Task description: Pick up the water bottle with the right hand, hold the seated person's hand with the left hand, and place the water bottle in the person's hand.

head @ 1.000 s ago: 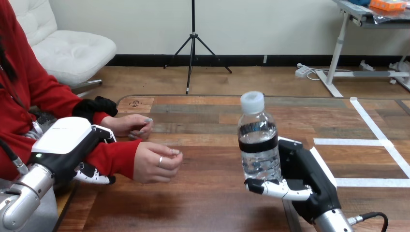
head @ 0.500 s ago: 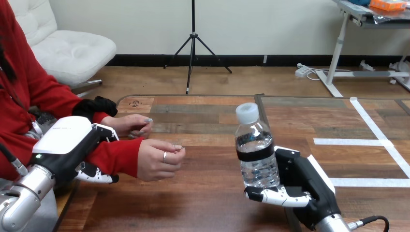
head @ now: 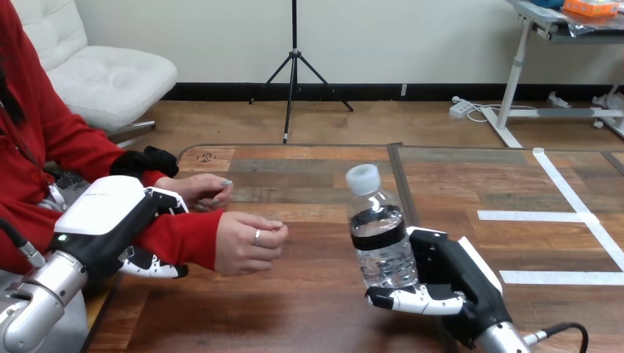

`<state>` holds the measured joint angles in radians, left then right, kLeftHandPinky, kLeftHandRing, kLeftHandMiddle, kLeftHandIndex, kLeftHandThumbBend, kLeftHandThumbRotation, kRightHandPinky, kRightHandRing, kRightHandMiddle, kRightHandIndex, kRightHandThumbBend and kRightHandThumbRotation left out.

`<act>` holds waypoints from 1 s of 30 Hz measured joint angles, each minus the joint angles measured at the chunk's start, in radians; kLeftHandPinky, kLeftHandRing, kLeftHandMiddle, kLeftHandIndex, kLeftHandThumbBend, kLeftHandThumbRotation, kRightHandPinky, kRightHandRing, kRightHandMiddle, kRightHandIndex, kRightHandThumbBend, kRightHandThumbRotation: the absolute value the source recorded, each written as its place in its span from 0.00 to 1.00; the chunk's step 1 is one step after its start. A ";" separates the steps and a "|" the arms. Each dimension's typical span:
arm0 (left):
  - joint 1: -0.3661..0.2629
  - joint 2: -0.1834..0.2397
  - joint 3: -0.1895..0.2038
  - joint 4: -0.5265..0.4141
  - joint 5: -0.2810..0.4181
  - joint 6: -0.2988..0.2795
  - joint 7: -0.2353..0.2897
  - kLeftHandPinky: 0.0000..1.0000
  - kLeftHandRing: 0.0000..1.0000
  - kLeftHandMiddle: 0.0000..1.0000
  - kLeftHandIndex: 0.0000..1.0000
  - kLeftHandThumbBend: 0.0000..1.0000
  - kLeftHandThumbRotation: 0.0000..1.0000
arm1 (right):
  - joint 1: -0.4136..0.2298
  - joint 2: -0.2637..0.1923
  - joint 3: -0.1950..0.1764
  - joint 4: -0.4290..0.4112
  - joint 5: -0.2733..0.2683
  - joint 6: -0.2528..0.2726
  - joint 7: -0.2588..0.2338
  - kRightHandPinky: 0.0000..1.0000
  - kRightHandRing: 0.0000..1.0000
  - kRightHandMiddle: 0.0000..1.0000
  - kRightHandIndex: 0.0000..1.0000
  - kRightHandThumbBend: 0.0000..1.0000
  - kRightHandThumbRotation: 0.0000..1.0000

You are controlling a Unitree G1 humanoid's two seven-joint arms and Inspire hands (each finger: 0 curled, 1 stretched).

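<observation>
The clear plastic water bottle with a white cap (head: pixel 379 235) sits right of centre in the robot's black-and-white right hand (head: pixel 449 283), which comes in from the lower right. The thumb crosses the bottle's near side low down, and the palm lies behind it and to its right. The bottle tilts, cap toward the left. Left of it and apart from it is the person's hand (head: pixel 246 243), at the left part of the brown wooden table (head: pixel 309 309). Its red-sleeved forearm (head: pixel 180 239) runs off left, with the robot's left hand (head: pixel 110 220) clasped round it, fingers above and thumb beneath. Behind these lies the person's other hand (head: pixel 199 190). White tape lines (head: pixel 581 217) lie on the table, right of the bottle.
</observation>
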<state>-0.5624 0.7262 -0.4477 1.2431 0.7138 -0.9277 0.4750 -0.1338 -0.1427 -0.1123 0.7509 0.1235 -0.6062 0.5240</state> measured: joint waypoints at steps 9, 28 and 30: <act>0.007 -0.002 0.010 -0.022 -0.001 -0.014 0.000 0.35 0.42 0.49 0.52 0.69 0.15 | -0.035 -0.021 0.015 0.048 -0.025 -0.008 -0.001 0.15 0.20 0.32 0.40 0.88 0.00; 0.013 -0.024 0.039 -0.065 -0.002 -0.023 0.000 0.36 0.42 0.49 0.51 0.69 0.10 | -0.063 -0.020 0.038 0.102 -0.058 -0.016 -0.015 0.15 0.20 0.32 0.39 0.88 0.00; 0.013 -0.026 0.040 -0.070 -0.005 -0.023 -0.001 0.36 0.42 0.49 0.51 0.69 0.09 | -0.066 -0.020 0.040 0.108 -0.063 -0.017 -0.018 0.15 0.20 0.31 0.39 0.88 0.00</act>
<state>-0.5495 0.6999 -0.4076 1.1727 0.7090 -0.9506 0.4737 -0.1994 -0.1625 -0.0720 0.8585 0.0601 -0.6228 0.5063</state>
